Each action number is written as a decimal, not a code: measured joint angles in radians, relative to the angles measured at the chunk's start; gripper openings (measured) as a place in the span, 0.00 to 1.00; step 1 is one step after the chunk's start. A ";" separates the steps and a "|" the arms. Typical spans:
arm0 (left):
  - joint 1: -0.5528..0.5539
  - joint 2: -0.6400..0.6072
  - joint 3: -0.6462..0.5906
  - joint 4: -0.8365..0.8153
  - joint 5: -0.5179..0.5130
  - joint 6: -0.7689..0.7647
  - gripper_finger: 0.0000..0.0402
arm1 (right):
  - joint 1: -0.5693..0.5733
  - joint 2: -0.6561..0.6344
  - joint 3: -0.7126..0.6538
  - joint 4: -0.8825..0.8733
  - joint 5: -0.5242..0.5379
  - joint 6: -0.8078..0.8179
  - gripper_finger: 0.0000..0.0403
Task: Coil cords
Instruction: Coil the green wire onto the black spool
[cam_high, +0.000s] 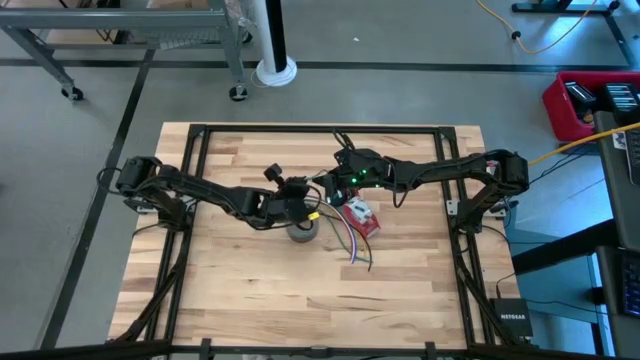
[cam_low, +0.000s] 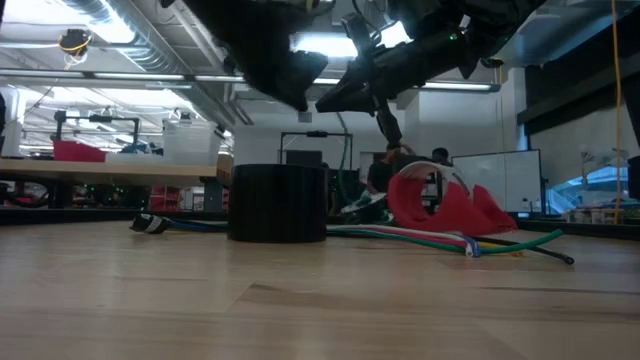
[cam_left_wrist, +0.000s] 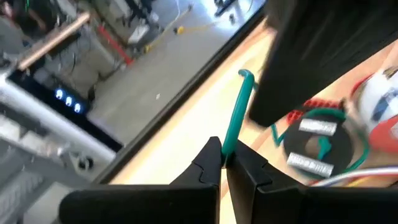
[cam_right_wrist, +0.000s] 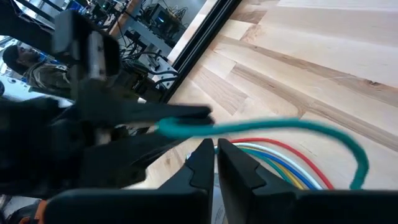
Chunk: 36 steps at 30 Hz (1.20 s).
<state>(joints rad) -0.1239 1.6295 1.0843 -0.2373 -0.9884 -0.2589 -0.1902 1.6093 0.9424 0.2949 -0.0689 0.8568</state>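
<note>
Green cord (cam_left_wrist: 239, 115) is running away from the left claw (cam_left_wrist: 224, 163), which is pinching its end above the bench (cam_high: 230, 290), while the right claw (cam_right_wrist: 215, 151), slightly parted and empty, is hovering just beside it

a: where is free room?
b: near half of the table (cam_high: 250, 300) is bare wood, and the far left part too.
a: and the middle?
b: crowded. the tape roll (cam_high: 302, 231), a red piece (cam_high: 362, 217) and loose wires (cam_high: 352, 248) lie close together, with the left gripper (cam_high: 305, 205) and right gripper (cam_high: 335, 185) just above them.
</note>
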 joint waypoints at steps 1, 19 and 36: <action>0.002 0.000 0.000 -0.028 0.002 -0.027 0.00 | 0.000 0.000 0.000 0.000 0.001 0.000 0.06; 0.010 0.000 0.000 -0.088 0.043 -0.079 0.00 | 0.000 0.000 0.000 -0.001 0.005 -0.001 0.07; 0.010 0.000 0.000 -0.088 0.043 -0.046 0.00 | 0.000 0.000 0.000 -0.007 0.005 -0.001 0.07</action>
<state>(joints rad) -0.1139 1.6295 1.0843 -0.3256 -0.9458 -0.3054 -0.1902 1.6093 0.9424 0.2879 -0.0639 0.8558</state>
